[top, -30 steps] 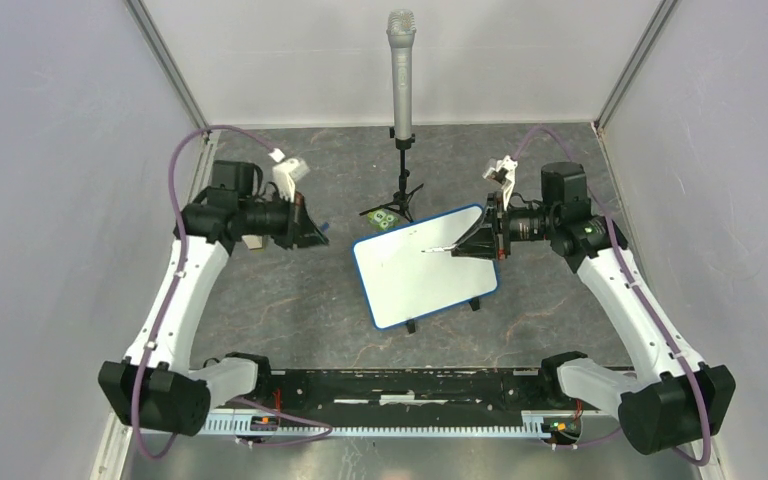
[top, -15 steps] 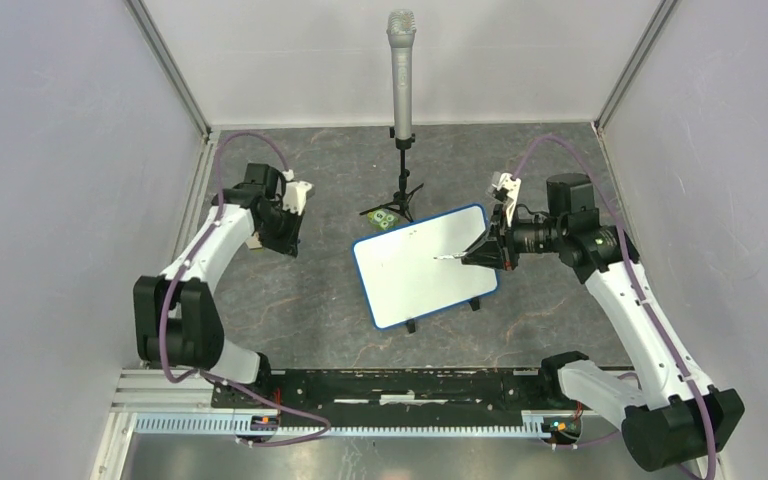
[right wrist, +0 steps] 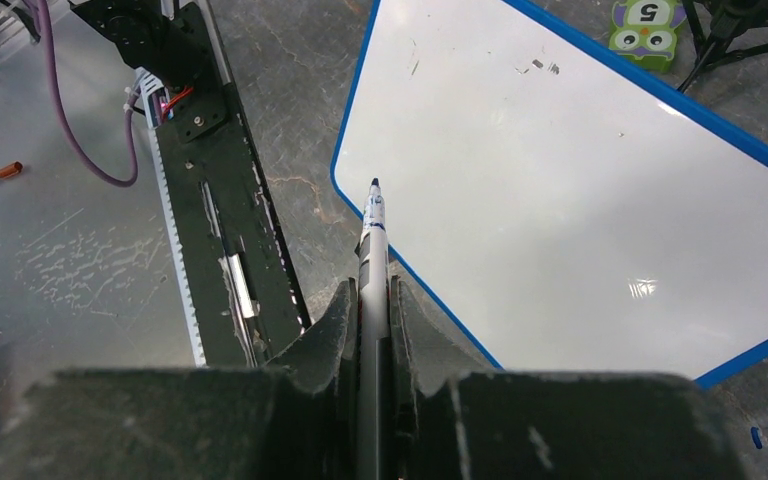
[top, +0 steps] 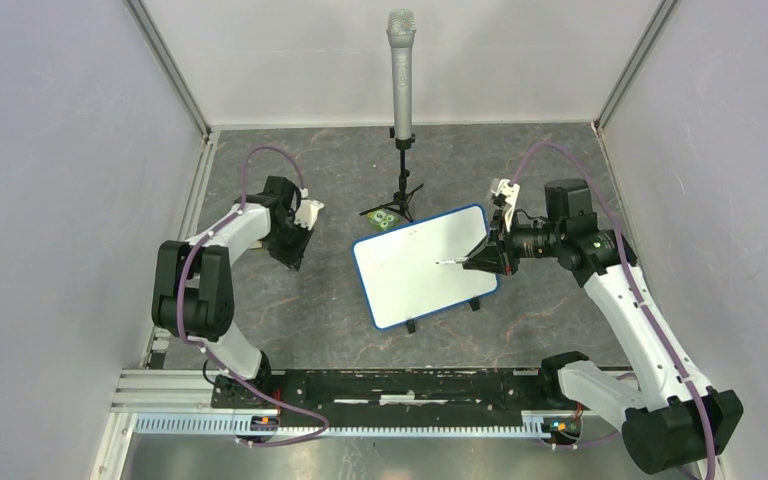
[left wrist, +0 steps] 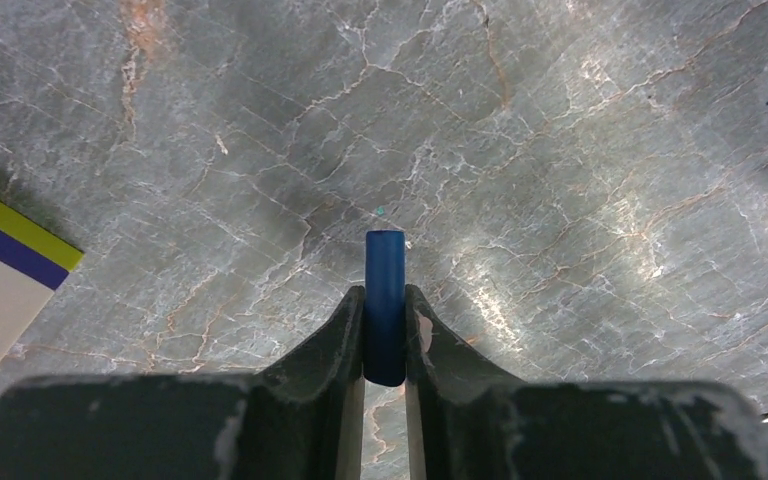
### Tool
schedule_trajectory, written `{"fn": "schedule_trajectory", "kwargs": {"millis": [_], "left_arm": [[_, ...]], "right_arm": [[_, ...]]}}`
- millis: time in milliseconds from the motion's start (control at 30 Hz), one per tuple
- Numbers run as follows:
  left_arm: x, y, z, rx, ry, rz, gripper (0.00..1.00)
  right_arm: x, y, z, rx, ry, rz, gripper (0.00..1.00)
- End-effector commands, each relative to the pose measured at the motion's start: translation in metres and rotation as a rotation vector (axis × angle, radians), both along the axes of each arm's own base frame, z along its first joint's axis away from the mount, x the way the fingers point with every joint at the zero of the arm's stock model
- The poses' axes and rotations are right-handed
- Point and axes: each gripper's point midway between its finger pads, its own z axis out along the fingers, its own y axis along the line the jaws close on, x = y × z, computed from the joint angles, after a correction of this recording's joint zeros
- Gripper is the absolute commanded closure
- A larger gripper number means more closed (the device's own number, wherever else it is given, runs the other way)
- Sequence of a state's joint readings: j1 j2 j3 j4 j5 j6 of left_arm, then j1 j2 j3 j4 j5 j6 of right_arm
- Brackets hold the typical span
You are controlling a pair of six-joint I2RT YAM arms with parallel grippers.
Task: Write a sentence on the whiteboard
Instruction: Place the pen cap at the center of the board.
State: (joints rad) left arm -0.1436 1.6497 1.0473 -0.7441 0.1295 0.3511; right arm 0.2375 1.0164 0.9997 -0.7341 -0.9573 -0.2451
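Grey marbled tabletop fills the floor of a white-walled enclosure, and the whiteboard (top: pixel 410 285) lies near its middle, turned at a slant on small black feet. Its white face shows only a few faint dark smudges toward the far edge.

From the right, the right gripper (top: pixel 472 260) points leftward over the board's right edge, clenched on a marker (right wrist: pixel 372 235) whose dark tip juts out over the white surface. Whether the tip touches the board cannot be told. The right arm rises from its base at the near right corner, bends at an elbow out to the right, and lays its forearm nearly level toward the board.

Well to the left of the board, apart from it, the left gripper (left wrist: pixel 385 300) points down at bare tabletop with a blue cap (left wrist: pixel 385 270) pinched between its fingers. The left arm is folded tight, its elbow raised near the left wall and its forearm reaching to the far right.

Just beyond the board's far edge lies a small green card (right wrist: pixel 645 25) printed with a 5, beside the tripod of a microphone (top: pixel 401 70) standing upright.
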Motion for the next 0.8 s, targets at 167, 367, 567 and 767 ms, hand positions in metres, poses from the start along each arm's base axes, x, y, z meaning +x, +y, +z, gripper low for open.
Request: {"fn": "schedule_trajectory", "kwargs": {"millis": [167,367,567,767], "left_arm": [[-0.001,-0.003,-0.008,0.006,-0.011,-0.065,0.68],[-0.005,-0.002,-0.004,0.009,-0.002,-0.071,0.65],[-0.001,-0.018,0.039,-0.088,-0.068,-0.106,0.51],[0.008,-0.063,0.107,-0.341,-0.179,-0.155,0.48]], "right_arm": [[-0.002,0.001,0.000,0.013,-0.009,0.025,1.00],[-0.002,0.001,0.001,0.010,-0.010,0.023,1.00],[-0.002,0.002,0.005,0.017,-0.019,0.025,1.00],[0.001,0.002,0.012,0.028,-0.036,0.018,1.00]]}}
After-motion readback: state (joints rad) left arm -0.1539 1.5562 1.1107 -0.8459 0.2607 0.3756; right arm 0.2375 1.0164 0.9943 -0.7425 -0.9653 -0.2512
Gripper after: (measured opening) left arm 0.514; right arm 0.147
